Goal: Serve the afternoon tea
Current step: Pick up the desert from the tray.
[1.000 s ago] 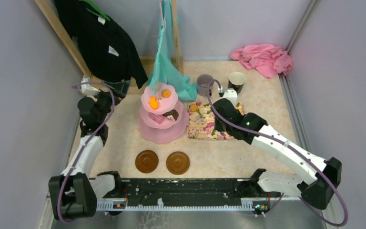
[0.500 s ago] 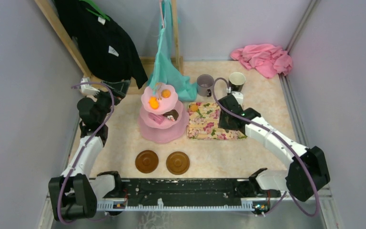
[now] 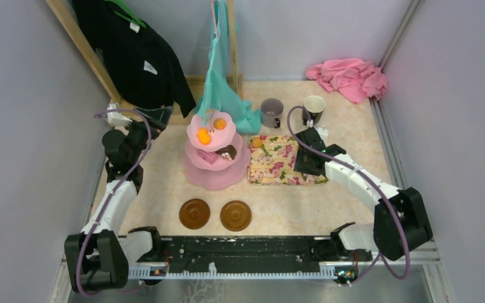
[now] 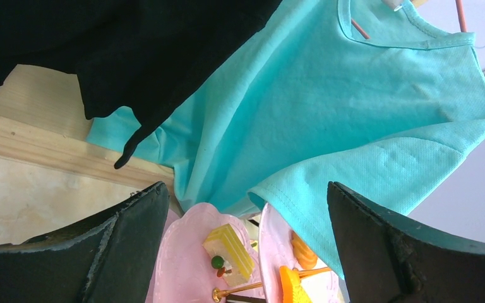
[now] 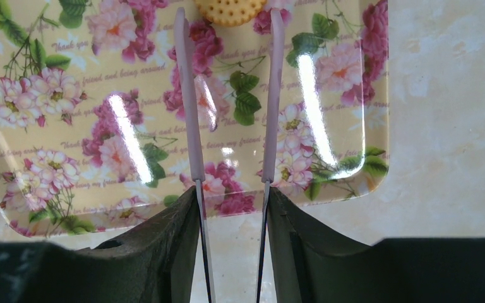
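Note:
The pink three-tier stand (image 3: 216,172) carries orange cakes (image 3: 204,135) on top and a brown cake (image 3: 227,152) and a pink one (image 3: 207,158) lower down. In the left wrist view a yellow cake (image 4: 230,249) lies on a pink tier (image 4: 180,265). My left gripper (image 4: 246,196) hangs open to the left of the stand. My right gripper (image 5: 232,192) is shut on pink-tipped metal tongs (image 5: 189,95), whose arms stand apart over the floral tray (image 5: 69,126), just short of a round yellow biscuit (image 5: 230,9). Behind the tray are the grey mug (image 3: 271,112) and black mug (image 3: 314,107). Two brown discs (image 3: 194,213) (image 3: 235,215) lie near the front.
An orange cake (image 3: 256,143) sits on the floral tray's (image 3: 271,169) far left corner. A teal shirt (image 4: 328,107) hangs right behind the stand and drapes over its top tier; a black garment (image 3: 132,57) hangs at the back left. A pink cloth (image 3: 350,77) lies at the back right.
My right arm has drawn back from the grey mug toward the right part of the floral tray, and the tongs' arms have spread wider. The left arm has not moved.

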Available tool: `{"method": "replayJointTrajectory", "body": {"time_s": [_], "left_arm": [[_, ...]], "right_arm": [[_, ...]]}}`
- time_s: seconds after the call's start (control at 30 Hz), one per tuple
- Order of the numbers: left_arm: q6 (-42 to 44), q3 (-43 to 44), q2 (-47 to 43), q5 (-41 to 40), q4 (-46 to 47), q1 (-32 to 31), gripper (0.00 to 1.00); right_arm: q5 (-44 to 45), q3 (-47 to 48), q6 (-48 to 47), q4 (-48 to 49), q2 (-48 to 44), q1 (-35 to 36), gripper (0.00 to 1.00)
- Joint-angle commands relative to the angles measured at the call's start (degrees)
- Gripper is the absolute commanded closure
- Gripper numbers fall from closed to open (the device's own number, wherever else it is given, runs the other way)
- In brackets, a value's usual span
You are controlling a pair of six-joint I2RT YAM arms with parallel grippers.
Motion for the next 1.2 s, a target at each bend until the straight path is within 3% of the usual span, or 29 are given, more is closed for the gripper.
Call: {"method": "replayJointTrajectory", "body": {"time_s": [0.0,0.97,1.17], "left_arm": [[-0.5,-0.4,-0.2,1.2,2.8,0.6,0.01],[-1.7,-0.6,1.1,2.3,4.1,2.0,0.01],[-1.5,-0.6,1.0,2.2,4.1,2.0,0.01]], "right_arm": [[-0.4,0.5,-0.6,3.8,1.1,-0.8,0.58],[-1.9,6.6,-4.2,6.5,10.4,-3.8,0.57],[-3.0,6.1,-4.6,6.7,9.4,-3.9,0.64]]}}
